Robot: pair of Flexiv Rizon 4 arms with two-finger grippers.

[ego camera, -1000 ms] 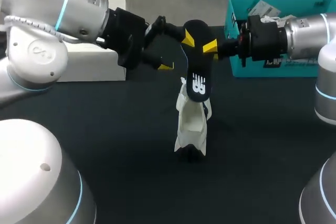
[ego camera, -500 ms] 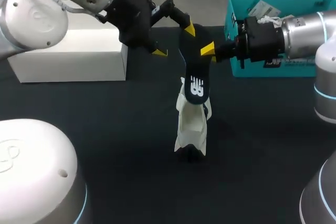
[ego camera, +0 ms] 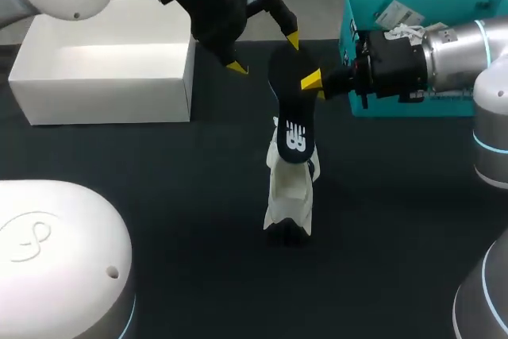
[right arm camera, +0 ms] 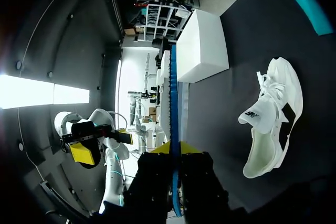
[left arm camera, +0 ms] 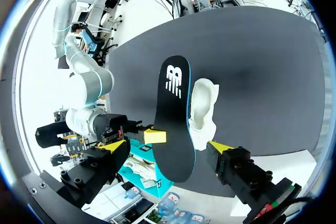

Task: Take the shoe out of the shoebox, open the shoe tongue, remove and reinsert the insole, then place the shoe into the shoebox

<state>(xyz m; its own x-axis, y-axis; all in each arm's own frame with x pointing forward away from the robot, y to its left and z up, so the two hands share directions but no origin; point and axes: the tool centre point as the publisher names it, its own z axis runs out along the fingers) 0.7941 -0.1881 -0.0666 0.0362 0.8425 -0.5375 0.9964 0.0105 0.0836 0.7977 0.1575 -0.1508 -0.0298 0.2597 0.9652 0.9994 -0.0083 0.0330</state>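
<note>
My right gripper (ego camera: 311,81) is shut on one end of the black insole (ego camera: 292,121), which hangs over the table with its white logo facing up. The white shoe (ego camera: 290,196) lies on the dark table under the insole's lower end. My left gripper (ego camera: 264,53) is open and sits just behind the insole's held end. In the left wrist view the insole (left arm camera: 173,108) passes between my left gripper (left arm camera: 169,146)'s spread fingers, with the shoe (left arm camera: 203,103) beyond it. In the right wrist view the insole (right arm camera: 174,103) shows edge-on from my right gripper (right arm camera: 175,149), the shoe (right arm camera: 270,119) beside it.
A white open box (ego camera: 103,69) stands at the back left of the table. The teal shoebox (ego camera: 353,53) with paper inside stands at the back right, behind my right arm. The black tabletop (ego camera: 175,220) spreads around the shoe.
My left arm has turned its open gripper and raised it a little near the insole's held end. The right gripper, insole and shoe have barely moved.
</note>
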